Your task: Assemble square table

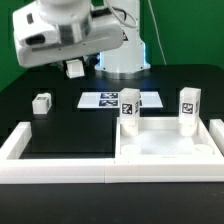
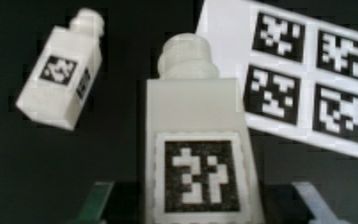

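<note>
My gripper (image 1: pixel 75 68), partly closed around a leg (image 2: pixel 194 150) well clear of the tabletop (image 1: pixel 165 158), could let it tilt, so it seats crooked there or knocks the two standing legs (image 1: pixel 130 105).

I record a plain green backdrop (image 1: pixel 185 30) behind my desk (image 1: pixel 70 130), whose top is black. A white rail (image 1: pixel 50 172) stands on it. The marker board (image 1: pixel 100 100) lies flat mid-desk. Lighting is even and bright.
</note>
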`<state>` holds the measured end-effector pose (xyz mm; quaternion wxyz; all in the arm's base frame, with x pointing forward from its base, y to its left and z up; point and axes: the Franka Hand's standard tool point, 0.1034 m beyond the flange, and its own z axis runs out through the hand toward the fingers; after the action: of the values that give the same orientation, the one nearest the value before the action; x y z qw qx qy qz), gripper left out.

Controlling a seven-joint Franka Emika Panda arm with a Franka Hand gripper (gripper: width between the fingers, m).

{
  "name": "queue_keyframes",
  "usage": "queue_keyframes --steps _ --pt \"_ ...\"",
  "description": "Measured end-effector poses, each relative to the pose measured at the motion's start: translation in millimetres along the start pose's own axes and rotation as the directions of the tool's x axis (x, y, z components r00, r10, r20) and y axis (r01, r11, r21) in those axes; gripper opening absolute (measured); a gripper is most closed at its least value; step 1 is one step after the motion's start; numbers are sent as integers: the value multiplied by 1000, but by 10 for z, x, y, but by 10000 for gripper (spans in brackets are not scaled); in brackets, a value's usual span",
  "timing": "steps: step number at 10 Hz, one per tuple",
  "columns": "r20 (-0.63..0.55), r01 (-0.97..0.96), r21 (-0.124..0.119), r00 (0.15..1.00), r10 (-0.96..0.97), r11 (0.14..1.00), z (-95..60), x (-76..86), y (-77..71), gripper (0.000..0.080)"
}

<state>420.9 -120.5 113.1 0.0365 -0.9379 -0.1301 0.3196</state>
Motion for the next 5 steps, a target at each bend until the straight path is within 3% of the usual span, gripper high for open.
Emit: queue_keyframes --steps 1,2,5 --pt "-78 -1 -8 997 1 1000 -44 19 8 290" --pt "-135 5 0 991 -5 1000 -193 102 -3 290" --pt "-349 -29 17 936 33 999 -946 402 -98 290"
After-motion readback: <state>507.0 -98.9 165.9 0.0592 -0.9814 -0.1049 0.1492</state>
